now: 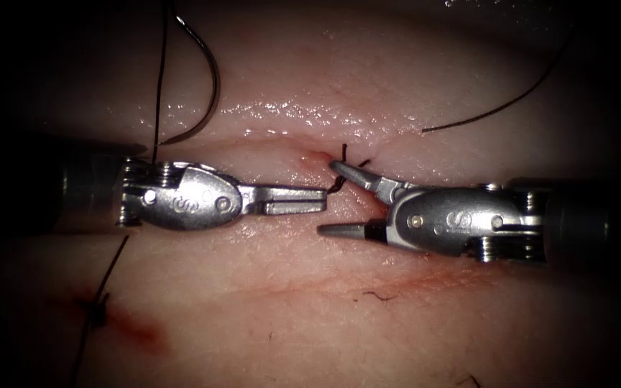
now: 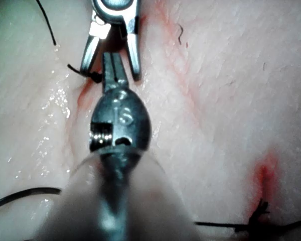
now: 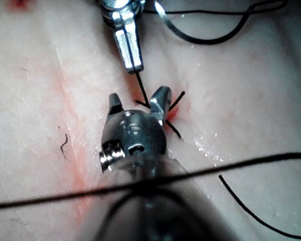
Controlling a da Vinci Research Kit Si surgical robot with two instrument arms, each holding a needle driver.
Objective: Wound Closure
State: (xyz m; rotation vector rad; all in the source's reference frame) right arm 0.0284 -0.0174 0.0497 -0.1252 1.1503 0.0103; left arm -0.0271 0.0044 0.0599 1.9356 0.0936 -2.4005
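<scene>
Needle (image 1: 206, 79) lies free on the tissue (image 1: 310, 323) at the far left, above the left tool (image 1: 318, 200), and no jaws hold it; its curve opens toward the left and I cannot tell whether its lower end near the cut (image 1: 282, 140) rests on the surface or enters it. A long thread (image 1: 159, 79) runs down beside the needle and passes behind the left tool's wrist, then goes on to an older knot (image 1: 96, 310) with red fluid (image 1: 138, 332) around it at the lower left. The left tool lies almost level, its long axis pointing to the right, and its jaws are closed together on a short dark thread end (image 1: 337, 184) just at their tip; in the right wrist view this same strand (image 3: 142, 86) goes from the left tool's tip (image 3: 133, 63) to the stitch. In the middle, at the cut, sits the fresh knot (image 1: 345, 153), with short tails standing up. The right tool (image 1: 328, 197) comes from the right with its jaws spread wide, one jaw near the knot and the other lower, and they hold nothing. So the strand between the left tip and the knot lies in the gape of the right tool, which is the nearer one to the knot. Another loose thread (image 1: 497, 111) curves over the tissue at the upper right.
</scene>
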